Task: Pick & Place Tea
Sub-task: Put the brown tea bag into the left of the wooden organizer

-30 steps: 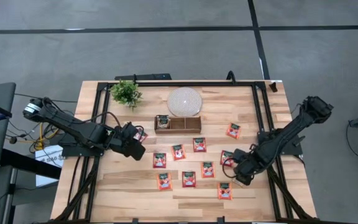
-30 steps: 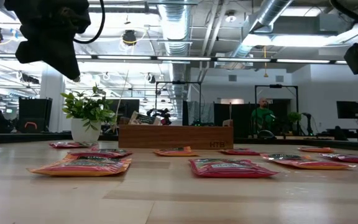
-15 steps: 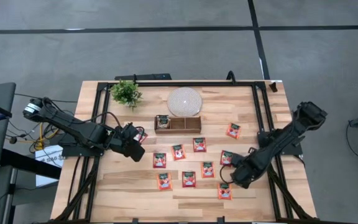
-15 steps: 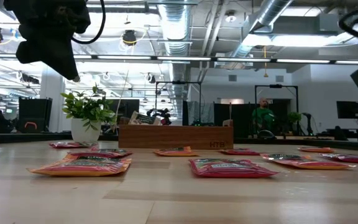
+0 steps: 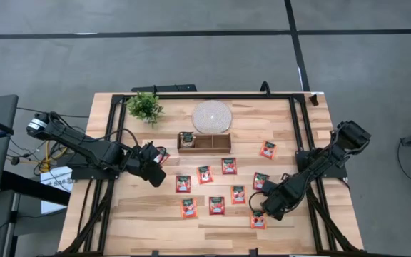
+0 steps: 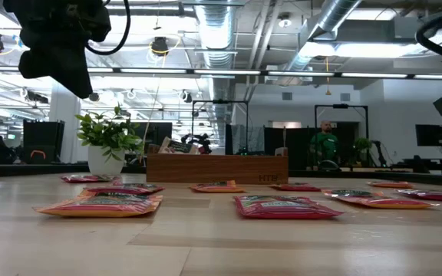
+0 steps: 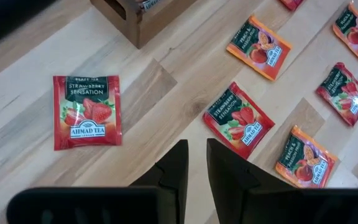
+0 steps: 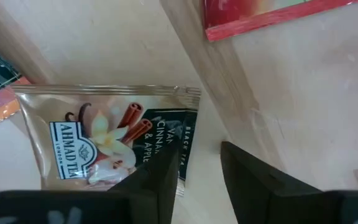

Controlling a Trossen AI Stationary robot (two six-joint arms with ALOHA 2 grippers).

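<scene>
Several red-orange tea sachets (image 5: 217,205) lie flat across the table's middle and right. One more (image 7: 87,112) lies beside my left gripper (image 5: 153,168). That gripper hangs above the table's left part, its fingers a narrow gap apart with nothing between them (image 7: 196,165). My right gripper (image 5: 268,208) points straight down, low over the near right sachets. In its wrist view it is open (image 8: 199,177) over the edge of a pale beige sachet (image 8: 98,134) that lies flat. A sachet (image 5: 186,139) stands in the brown tray's (image 5: 212,142) left compartment. My right gripper comes from above, pointing down. One finger (image 8: 157,177) stands over the beige sachet's edge with the dark label (image 8: 173,130), the other over bare wood. Whether a finger touches the sachet, I cannot tell.
A round white disc (image 5: 212,116) and a small potted plant (image 5: 145,107) stand at the back, behind the tray. A black frame (image 5: 302,143) runs along the table's edges. Bare wood lies along the near edge (image 5: 155,232). People stand in the room beyond (image 6: 324,146).
My right gripper has come down and shifted toward the table's near edge and a little to the left, ending low over the near right sachets. No sachet has moved.
</scene>
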